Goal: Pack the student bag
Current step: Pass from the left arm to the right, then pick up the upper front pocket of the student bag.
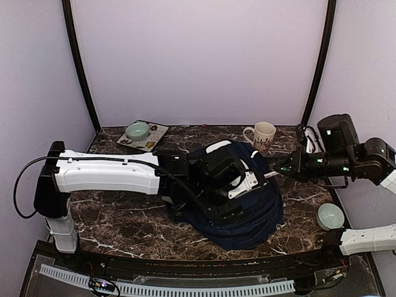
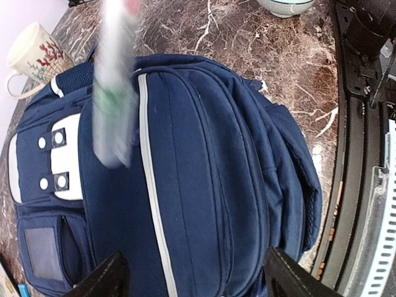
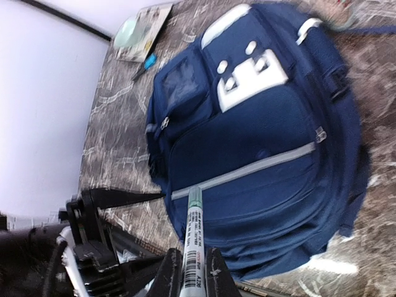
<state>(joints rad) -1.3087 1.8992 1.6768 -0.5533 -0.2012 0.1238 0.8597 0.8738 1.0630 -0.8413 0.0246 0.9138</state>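
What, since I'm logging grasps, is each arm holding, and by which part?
The right gripper holds a pen, jaws pinching its labelled barrel, away from the green tip. The left gripper is open, empty.

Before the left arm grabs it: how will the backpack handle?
Likely floppy: the backpack is soft fabric, slumped with folds at its edges. Probably not heavy, since the sides sag as if little is inside. A push may bunch the cloth before it slides on the table.

The left arm stretches from the left edge to mid-frame, its left gripper spread wide. The right arm reaches in from the right edge; the right gripper pinches a pen, seemingly firmly.
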